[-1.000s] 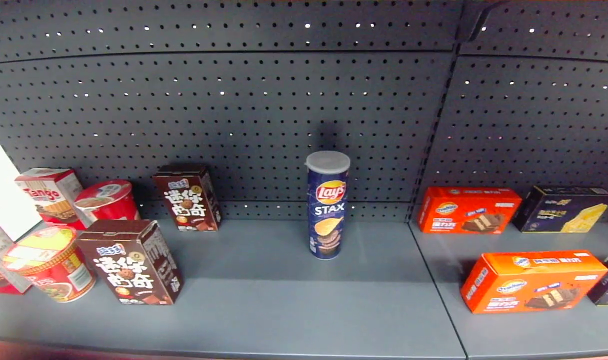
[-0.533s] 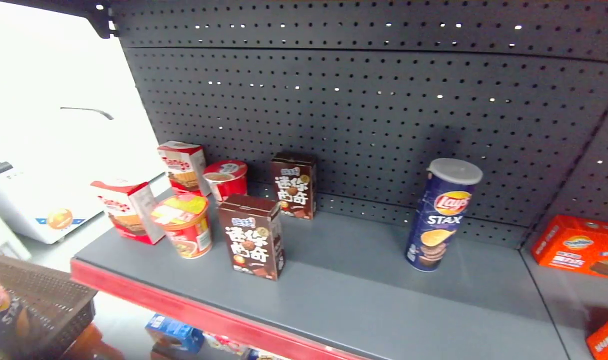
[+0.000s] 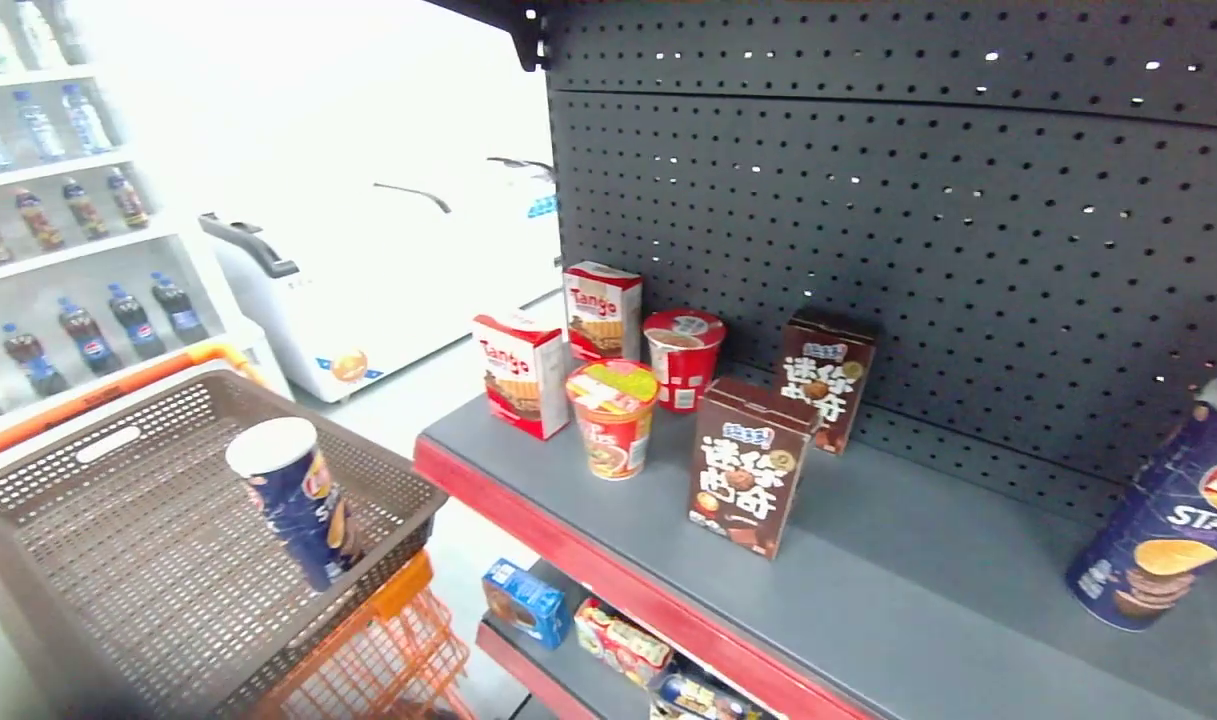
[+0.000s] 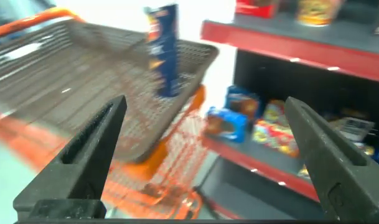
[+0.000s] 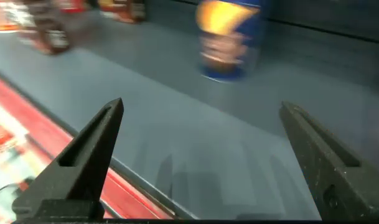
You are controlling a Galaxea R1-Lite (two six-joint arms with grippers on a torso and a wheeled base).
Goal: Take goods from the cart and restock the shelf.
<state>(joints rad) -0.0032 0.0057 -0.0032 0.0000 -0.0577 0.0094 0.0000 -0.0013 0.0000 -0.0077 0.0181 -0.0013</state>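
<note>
The left hand (image 4: pixel 205 106) gaped wide, empty. Beyond its fingers a blue chip can (image 4: pixel 164 53) stood upright in the cart's brown basket (image 4: pixel 52 93). The right hand (image 5: pixel 201 106) was likewise spread and empty, a second chip can (image 5: pixel 228 40) ahead of it on the grey shelf (image 5: pixel 177 149).

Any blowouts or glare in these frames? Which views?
Head view: background above the white freezer is blown out; light shows through the pegboard holes. Left wrist view: white glare behind the can in the basket. Right wrist view: shelf unevenly lit, no glare.
</note>
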